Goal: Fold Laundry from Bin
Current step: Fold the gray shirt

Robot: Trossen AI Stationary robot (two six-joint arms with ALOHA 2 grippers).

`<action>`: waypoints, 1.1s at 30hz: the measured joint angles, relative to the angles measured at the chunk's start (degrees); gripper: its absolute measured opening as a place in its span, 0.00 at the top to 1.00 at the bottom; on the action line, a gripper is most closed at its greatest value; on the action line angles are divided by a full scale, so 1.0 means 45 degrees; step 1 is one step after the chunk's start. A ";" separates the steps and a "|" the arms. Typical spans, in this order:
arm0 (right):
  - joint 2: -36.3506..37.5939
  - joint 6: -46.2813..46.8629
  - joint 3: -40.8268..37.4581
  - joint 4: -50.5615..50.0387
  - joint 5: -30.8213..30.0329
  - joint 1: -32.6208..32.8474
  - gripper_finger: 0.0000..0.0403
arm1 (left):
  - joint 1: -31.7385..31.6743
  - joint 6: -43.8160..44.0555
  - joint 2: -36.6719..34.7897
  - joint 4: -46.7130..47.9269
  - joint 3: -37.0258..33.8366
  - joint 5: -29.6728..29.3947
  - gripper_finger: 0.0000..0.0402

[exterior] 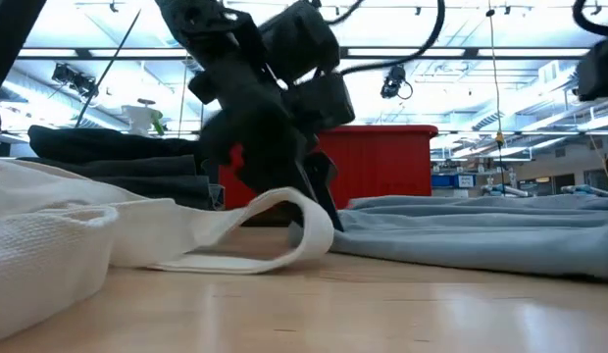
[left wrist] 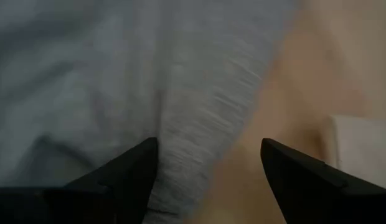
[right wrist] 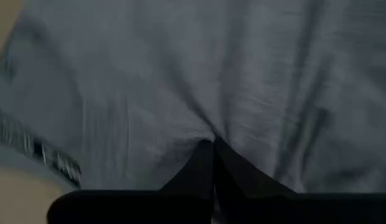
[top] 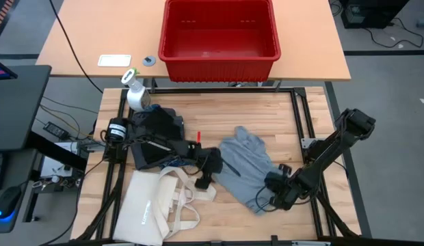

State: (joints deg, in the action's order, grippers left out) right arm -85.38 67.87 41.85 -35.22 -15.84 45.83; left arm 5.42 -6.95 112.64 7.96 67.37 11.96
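- We see the wooden table (top: 219, 113) under both arms, and beyond it a second, lighter tabletop (top: 96, 34) that carries the bin (top: 219, 60).
- The bin is red, stands at the near edge of that far tabletop, and looks empty from above; in the low view it shows as a red wall (exterior: 382, 162) behind the arm.
- We find a cream tote bag (top: 152, 205) lying flat at the left front of the wooden table, its long handles (top: 191, 191) looped toward the middle; one handle curls up in the low view (exterior: 284, 226).
- The light grey garment (top: 245, 164) lies spread right of centre on the wood, between the two grippers. In the low view it is a low grey fold (exterior: 481, 230).
- A pile of dark laundry (top: 156, 133) sits at the left, partly beneath the left arm, with a bit of blue cloth at its lower edge.
- The left gripper (top: 206, 176) is down at the garment's left edge, beside the tote handles. Its wrist view shows the fingers (left wrist: 127, 174) spread wide, one over grey cloth and the other over bare wood, holding nothing.
- The right gripper (top: 275, 188) is at the garment's right front corner. Its fingers (right wrist: 213, 165) are pinched together on a pucker of the grey cloth.
- A white spray bottle (top: 135, 92) with a green nozzle stands at the table's back left corner.
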 joint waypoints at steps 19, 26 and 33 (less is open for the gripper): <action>0.1902 -0.0709 0.3036 -0.5194 -0.0105 -0.0108 0.96 | 0.1721 -0.0891 -0.1389 -0.0148 0.0219 -0.1174 0.28; 0.1372 0.3061 0.3002 -0.9120 0.4052 0.0267 0.96 | 0.2001 -0.0935 -0.1331 0.0126 0.0214 -0.1178 0.28; 0.1279 0.2497 0.3002 -0.7641 0.4116 0.0226 0.92 | 0.2013 -0.1372 -0.1331 -0.0232 0.0214 -0.1178 0.28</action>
State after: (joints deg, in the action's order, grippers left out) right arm -79.62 79.11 55.35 -69.61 2.68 46.84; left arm 14.48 -13.13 106.65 6.91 68.34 6.66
